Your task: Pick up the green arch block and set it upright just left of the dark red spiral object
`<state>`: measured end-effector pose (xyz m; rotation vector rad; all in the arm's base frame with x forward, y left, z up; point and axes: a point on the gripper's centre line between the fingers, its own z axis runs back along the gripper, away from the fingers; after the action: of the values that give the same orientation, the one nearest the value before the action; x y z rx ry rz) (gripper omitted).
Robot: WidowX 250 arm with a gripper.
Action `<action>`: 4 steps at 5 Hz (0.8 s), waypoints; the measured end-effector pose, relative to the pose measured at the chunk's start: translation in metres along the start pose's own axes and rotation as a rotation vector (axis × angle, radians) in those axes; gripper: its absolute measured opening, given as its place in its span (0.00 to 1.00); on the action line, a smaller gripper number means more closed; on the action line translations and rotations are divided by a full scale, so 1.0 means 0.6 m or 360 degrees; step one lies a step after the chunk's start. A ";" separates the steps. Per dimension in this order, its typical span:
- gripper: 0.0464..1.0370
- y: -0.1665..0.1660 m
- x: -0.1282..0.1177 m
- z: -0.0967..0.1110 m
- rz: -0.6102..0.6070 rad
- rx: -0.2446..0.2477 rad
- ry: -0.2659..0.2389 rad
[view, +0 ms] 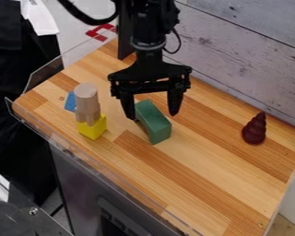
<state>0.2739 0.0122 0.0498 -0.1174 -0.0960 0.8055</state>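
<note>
The black gripper (152,114) hangs over the upper middle of the wooden table (193,170), its two fingers spread apart. Between and just below them lies a green block (154,121), long and rectangular; the left fingertip is beside its upper left edge, and whether they touch I cannot tell. Left of it, a pale wooden cylinder-like piece (87,99) stands upright on a yellow block (92,127). Behind that stack a blue piece (70,102) is partly hidden. A dark red, swirled cone-shaped object (255,129) stands at the right.
A clear plastic rim (101,161) runs along the table's left and front edges. Behind the table rises a whitewashed plank wall (236,50). Below the front edge is a dark grey appliance-like body (82,184).
</note>
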 end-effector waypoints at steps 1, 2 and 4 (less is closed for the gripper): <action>0.96 -0.001 0.005 -0.006 0.0131 -0.0049 -0.0053; 0.96 -0.002 0.008 -0.012 0.0272 -0.0094 -0.0092; 0.93 0.001 0.014 -0.032 0.0352 -0.0022 -0.0061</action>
<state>0.2817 0.0171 0.0308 -0.1271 -0.1266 1.0279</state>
